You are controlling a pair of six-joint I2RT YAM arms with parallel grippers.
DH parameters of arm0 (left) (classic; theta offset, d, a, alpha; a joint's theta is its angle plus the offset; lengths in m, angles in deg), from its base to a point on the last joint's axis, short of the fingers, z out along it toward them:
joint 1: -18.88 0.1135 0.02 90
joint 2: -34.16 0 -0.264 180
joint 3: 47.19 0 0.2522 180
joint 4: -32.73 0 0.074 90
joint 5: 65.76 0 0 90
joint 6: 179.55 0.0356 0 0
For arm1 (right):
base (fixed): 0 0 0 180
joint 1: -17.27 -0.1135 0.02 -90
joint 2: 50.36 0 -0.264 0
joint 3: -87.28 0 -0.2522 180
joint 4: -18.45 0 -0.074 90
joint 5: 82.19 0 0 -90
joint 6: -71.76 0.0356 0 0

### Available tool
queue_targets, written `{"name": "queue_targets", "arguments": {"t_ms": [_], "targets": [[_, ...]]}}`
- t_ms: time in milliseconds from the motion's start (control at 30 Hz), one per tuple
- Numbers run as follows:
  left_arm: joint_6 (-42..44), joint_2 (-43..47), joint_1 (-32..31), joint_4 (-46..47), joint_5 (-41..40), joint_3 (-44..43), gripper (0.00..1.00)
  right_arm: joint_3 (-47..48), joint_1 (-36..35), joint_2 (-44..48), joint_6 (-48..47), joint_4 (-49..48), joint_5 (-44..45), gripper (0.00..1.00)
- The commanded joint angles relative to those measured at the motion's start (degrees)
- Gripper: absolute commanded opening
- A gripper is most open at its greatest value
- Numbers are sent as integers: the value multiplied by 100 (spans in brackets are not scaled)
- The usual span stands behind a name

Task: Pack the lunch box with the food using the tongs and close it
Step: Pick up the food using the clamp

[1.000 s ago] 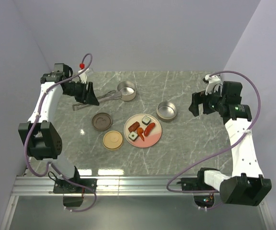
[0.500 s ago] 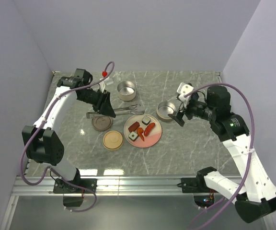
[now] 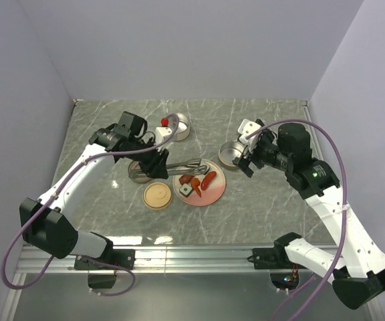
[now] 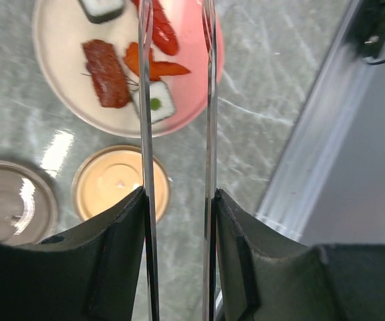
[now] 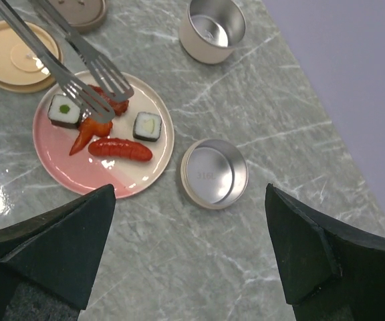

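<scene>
Between the left gripper's [image 4: 177,200] fingers: the silver tongs [image 4: 145,127], clamped on their near part. Both arms run straight ahead of the gripper and stand apart.

The tong tips hang over the pink-and-cream plate [image 5: 65,170], above the orange carrot piece [image 5: 89,132] and a red sausage [image 4: 162,33]. Can't tell if they touch the food.

Also on the plate: a second red sausage [image 5: 120,149] and two sushi roll pieces [image 5: 146,126], all loose.

Under the left gripper, on the bench [image 3: 259,207]: a tan lid [image 4: 115,187] with a grey lid [image 4: 9,207] beside it, both flat.

The right gripper [image 3: 247,159] has its jaws wide apart and holds nothing. It hovers over the bench. Just ahead of and below it, a round steel lunch box tin [image 5: 214,175] stands upright, just beside the plate. A second steel tin [image 5: 212,30] stands farther ahead, well apart from the first.
</scene>
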Motion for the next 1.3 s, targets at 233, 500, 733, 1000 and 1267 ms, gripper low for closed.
{"name": "queue_targets", "arguments": {"t_ms": [233,500,733,1000,1267], "targets": [[67,-111,-817,590,-1259,76,49,-36,355,161,704,-250,293,100],[-153,-322,-826,669,-1566,-82,49,-106,452,170,802,-224,345,100],[-522,-735,-826,765,-2041,-442,50,-71,496,91,846,-224,363,100],[-566,-1087,-853,704,-2103,-732,53,-212,531,108,863,-329,477,100],[-645,-1377,-1037,809,-2200,-891,53,-229,601,143,863,-286,503,100]]}}
